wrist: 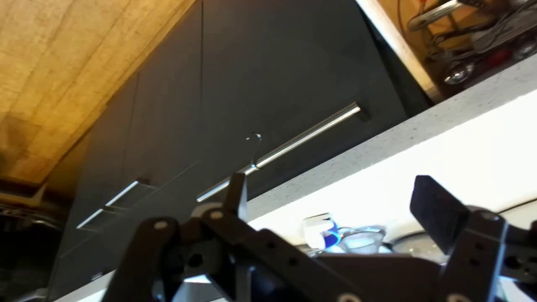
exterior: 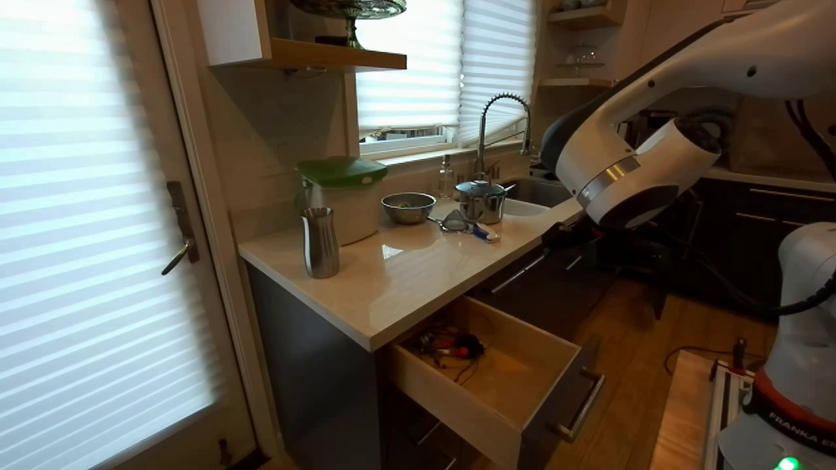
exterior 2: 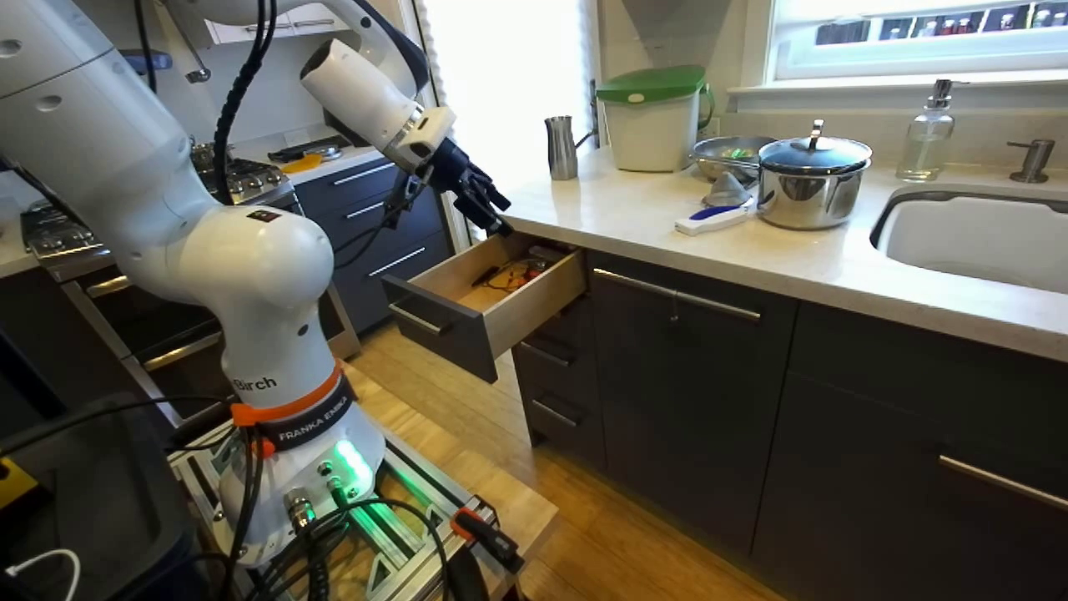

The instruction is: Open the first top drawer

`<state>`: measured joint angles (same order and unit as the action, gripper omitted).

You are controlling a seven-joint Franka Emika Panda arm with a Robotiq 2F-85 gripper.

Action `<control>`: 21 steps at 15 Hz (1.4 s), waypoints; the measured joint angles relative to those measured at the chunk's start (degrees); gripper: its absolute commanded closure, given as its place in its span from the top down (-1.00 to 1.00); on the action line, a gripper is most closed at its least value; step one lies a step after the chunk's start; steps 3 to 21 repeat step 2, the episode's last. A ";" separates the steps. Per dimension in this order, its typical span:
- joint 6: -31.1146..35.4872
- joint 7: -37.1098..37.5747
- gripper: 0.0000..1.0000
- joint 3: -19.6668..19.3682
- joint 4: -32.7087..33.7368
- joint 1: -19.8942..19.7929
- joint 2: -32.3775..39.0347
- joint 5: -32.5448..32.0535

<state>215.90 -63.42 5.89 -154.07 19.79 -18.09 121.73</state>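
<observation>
The first top drawer is pulled well out. Its light wood box point(exterior: 457, 406) and dark front point(exterior 2: 457, 335) show in both exterior views. Its silver bar handle point(exterior: 589, 406) faces outward, with nothing touching it. Tools and cables lie in the back of the drawer. In the wrist view, part of the drawer's wooden side point(wrist: 402, 46) shows at the upper right. My gripper point(exterior 2: 503, 215) is above the countertop's front edge, behind the drawer front and apart from the handle. In the wrist view its fingers point(wrist: 331, 184) are spread wide, with nothing between them.
The countertop point(exterior: 405, 287) bears a metal cup point(exterior: 320, 245), a green-lidded bin point(exterior 2: 651, 125), a bowl point(exterior: 408, 207), a strainer, a blue-white brush point(exterior 2: 713, 219) and a pot point(exterior 2: 811, 188). A dark cabinet front with a long bar handle point(wrist: 310, 133) stands beside the drawer.
</observation>
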 measured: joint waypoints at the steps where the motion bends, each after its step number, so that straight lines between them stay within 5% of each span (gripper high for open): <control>1: -2.13 -1.97 1.00 -0.42 0.30 0.30 -0.24 -0.13; 21: -2.54 -2.35 1.00 -0.47 0.60 0.30 -0.34 -0.14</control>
